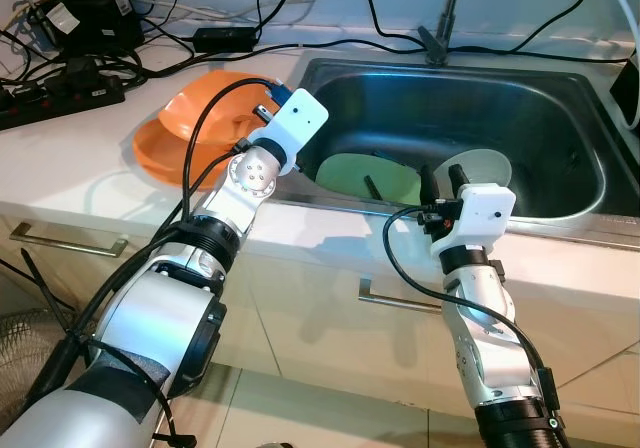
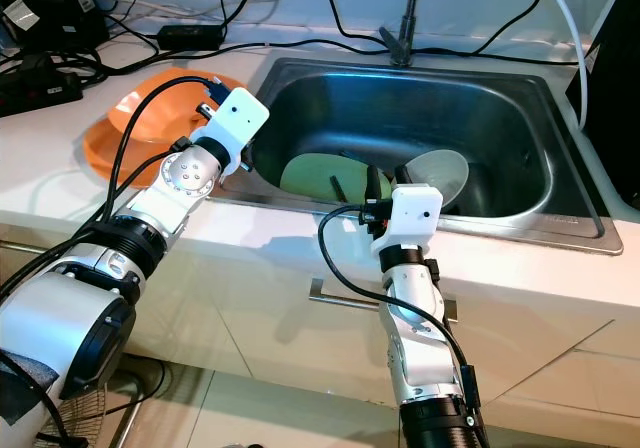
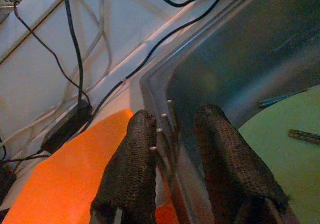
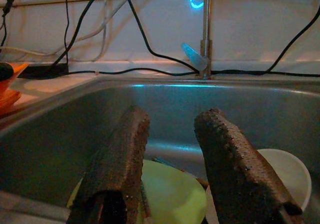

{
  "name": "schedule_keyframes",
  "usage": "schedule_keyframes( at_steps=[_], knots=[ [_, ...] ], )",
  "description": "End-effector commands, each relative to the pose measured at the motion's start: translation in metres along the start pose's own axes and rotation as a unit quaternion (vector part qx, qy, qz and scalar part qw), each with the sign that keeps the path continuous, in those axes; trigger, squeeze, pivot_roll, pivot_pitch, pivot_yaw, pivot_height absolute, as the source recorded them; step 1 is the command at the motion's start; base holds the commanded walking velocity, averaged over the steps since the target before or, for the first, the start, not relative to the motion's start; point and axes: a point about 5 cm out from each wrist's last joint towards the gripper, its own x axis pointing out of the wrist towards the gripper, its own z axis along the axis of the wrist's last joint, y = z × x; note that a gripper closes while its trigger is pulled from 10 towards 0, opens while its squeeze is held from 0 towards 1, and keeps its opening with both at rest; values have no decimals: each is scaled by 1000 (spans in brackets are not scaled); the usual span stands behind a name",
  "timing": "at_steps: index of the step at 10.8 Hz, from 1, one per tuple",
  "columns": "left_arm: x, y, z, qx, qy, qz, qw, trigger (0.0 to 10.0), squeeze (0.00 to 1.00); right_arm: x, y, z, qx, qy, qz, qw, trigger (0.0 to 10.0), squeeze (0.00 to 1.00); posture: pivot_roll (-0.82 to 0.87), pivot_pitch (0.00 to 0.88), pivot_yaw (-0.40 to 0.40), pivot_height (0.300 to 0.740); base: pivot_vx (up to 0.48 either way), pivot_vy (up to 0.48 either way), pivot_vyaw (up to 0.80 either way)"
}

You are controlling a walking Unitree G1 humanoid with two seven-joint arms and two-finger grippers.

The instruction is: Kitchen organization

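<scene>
A white countertop (image 1: 90, 183) carries a stainless steel sink (image 1: 560, 118), whose basin lies just ahead of both grippers. Below the counter edge, cabinet fronts with a metal drawer handle (image 1: 60, 240) sit under the two silver arms.

The left gripper (image 3: 175, 149) hangs at the sink's near-left corner, its fingers parted with a clear gap and holding a thin, fork-like metal utensil. One finger lies over an orange plate (image 1: 165, 133) that rests on the counter just to the outer side of this gripper, a second orange dish nested on it; the other finger is over the sink's rim.

The right gripper (image 4: 172, 154) hovers at the sink's front edge, fingers spread and empty, pointing into the basin. Directly beyond its fingertips a green plate (image 1: 365, 176) lies on the sink floor with dark utensils across it, too small to identify. Just to this gripper's outer side a white bowl (image 1: 485, 168) stands tilted in the basin, beside the green plate.

Straight ahead of the right gripper, at the far rim, a chrome faucet (image 4: 206, 29) rises. Black cables (image 1: 300, 38) run along the back of the counter, and a black power strip (image 1: 60, 93) lies well beyond the left gripper, past the orange plate.
</scene>
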Motion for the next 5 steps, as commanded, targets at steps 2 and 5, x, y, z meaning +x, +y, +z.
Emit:
schedule_keyframes(
  at_steps=[2, 5],
  knots=[
    [2, 10, 6, 5, -4, 15, 1000, 0, 0, -2, -3, -13, 0, 36, -10, 999, 10000, 0, 88, 111, 92, 740, 0, 0, 0],
    [2, 16, 8, 15, -7, 24, 1000, 0, 0, 5, 0, -14, 2, 34, -7, 999, 10000, 0, 102, 86, 94, 740, 0, 0, 0]
  ],
)
